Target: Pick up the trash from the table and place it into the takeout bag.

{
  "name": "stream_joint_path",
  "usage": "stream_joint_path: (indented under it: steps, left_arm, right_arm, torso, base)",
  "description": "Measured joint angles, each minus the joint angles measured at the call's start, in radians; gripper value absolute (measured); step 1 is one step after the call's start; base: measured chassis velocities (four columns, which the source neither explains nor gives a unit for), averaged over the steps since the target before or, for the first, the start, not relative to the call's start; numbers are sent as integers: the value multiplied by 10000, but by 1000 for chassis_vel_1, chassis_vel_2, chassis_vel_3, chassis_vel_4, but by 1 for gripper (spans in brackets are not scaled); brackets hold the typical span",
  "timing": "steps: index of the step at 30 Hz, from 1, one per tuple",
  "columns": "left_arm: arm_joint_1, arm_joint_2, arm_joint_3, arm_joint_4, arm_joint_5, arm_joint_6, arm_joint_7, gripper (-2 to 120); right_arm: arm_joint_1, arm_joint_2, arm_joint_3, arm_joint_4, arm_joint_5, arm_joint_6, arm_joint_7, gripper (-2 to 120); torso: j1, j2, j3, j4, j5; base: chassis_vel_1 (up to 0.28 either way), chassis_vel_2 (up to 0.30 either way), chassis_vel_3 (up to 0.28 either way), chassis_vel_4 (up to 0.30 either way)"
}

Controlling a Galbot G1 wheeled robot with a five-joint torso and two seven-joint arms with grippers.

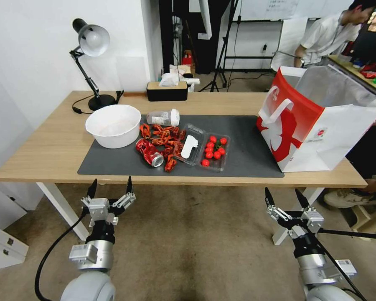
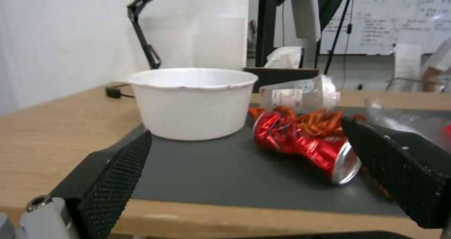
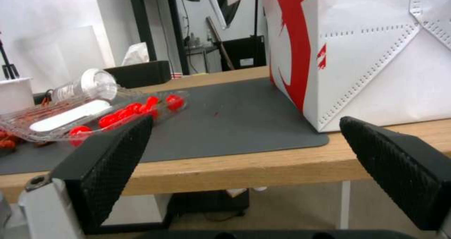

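The trash lies on the dark mat [image 1: 246, 142] of the table [image 1: 50, 146]: a white bowl [image 1: 113, 125] [image 2: 192, 103], a clear white-lidded cup [image 1: 163, 118] [image 2: 301, 92] [image 3: 89, 84] on its side, a crushed red can [image 1: 149, 152] [image 2: 305, 149], red-orange food scraps [image 1: 165, 140], and a clear tray [image 1: 204, 151] [image 3: 108, 114] holding red tomatoes and a white spoon. The takeout bag [image 1: 313, 121] [image 3: 376, 55] stands open at the table's right end. My left gripper [image 1: 111, 180] [image 2: 246, 133] hangs open below the front edge, facing the can. My right gripper [image 1: 282, 191] [image 3: 245, 122] is open too, below the bag.
A black desk lamp [image 1: 92, 42] and a black tissue box [image 1: 167, 90] stand along the table's far edge. White drawers [image 1: 4, 246] sit on the floor at the left. A person's shoe [image 1: 346, 198] rests beside the table's right leg.
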Motion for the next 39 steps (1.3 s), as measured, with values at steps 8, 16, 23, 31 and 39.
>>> stream_joint_path:
  steps: [8,16,23,31,39]
  left_arm:
    - [-1098,1190,234,-842,-3052,1690,-881,100]
    - [-2718,2456,-29,-865,-7101,3109,-2331,100]
    - [-3704,2989,-39,-436,-9538,3721,-2644,100]
    - [-4847,3052,515,553,-10914,4343,-2805,100]
    - [-6016,3055,1483,2011,-10679,4515,-2811,100]
  right_arm:
    - [76,-150,-1,6,9,-169,137,100]
    - [545,-522,-344,-27,52,-524,296,100]
    - [779,-630,-608,-145,53,-668,338,100]
    - [837,-635,-680,-61,28,-774,381,100]
    - [610,-829,-245,307,130,-1127,291,100]
  torso:
    - [0,-1,0,1,-1]
    - [1,-1,1,2,0]
    - [1,-1,1,-6,-1]
    - [1,-1,1,-3,1]
    - [1,-1,0,0,0]
  base:
    - [0,0,0,0]
    - [0,0,0,0]
    - [0,0,0,0]
    - [0,0,0,0]
    - [0,0,0,0]
